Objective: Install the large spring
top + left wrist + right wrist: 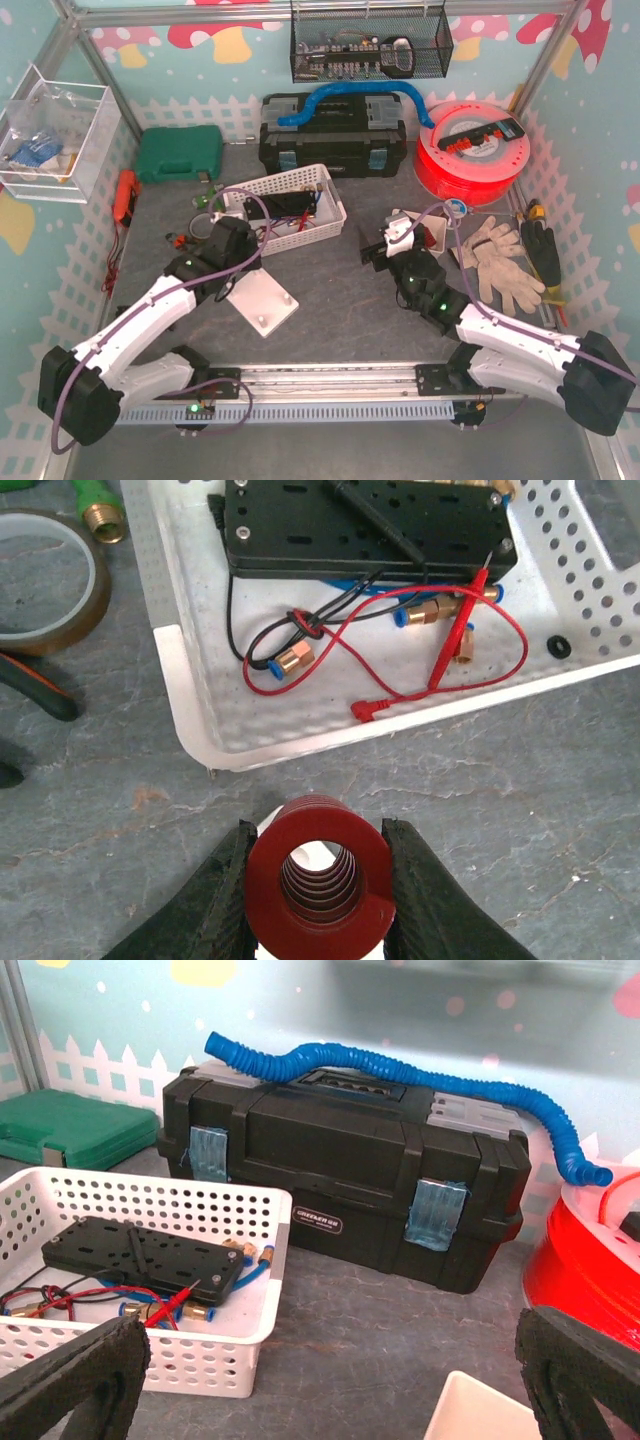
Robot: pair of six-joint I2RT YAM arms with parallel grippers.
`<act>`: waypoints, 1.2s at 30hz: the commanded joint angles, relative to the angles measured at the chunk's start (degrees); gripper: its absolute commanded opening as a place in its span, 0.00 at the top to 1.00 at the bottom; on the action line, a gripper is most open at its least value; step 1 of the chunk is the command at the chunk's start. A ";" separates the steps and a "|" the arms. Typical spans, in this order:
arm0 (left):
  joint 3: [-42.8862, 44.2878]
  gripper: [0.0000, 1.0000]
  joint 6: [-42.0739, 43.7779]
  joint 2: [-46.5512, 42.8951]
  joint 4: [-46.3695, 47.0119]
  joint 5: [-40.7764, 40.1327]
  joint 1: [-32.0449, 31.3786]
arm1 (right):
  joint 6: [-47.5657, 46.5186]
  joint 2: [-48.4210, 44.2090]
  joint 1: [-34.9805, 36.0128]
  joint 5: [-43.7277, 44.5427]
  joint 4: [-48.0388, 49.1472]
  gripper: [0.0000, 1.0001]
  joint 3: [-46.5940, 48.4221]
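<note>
My left gripper [318, 890] is shut on the large red spring [320, 880], held end-on between both black fingers [215, 900], well above the white plate [263, 303]. Through the spring's bore I see white plate. In the top view the left gripper [228, 288] hovers at the plate's far corner, near the basket. My right gripper [330, 1380] is open and empty, its fingers [70, 1380] spread wide, high over the mat facing the toolbox; in the top view the right gripper [385, 250] sits mid-table.
A white perforated basket [325, 215] with a black plate, red leads and brass fittings stands behind the plate. A black toolbox [333, 135] with blue hose, a green case [180, 152], a red spool [470, 150], gloves [500, 260] and a white bin [432, 235] surround the work area.
</note>
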 commanded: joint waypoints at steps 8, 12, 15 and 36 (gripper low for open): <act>2.54 1.00 1.96 3.53 -2.34 1.45 0.20 | 1.09 1.74 -0.48 0.52 -1.09 0.01 0.90; 3.03 1.00 2.66 4.02 -2.88 2.23 0.20 | 1.17 2.33 -0.72 0.91 -1.44 0.01 1.03; 3.08 1.00 2.91 4.81 -2.98 2.37 0.20 | 1.40 2.62 -0.83 0.50 -1.76 0.01 1.31; 2.05 0.99 2.87 8.77 -2.79 1.46 0.36 | 1.34 2.36 -1.27 0.41 -2.47 0.01 1.36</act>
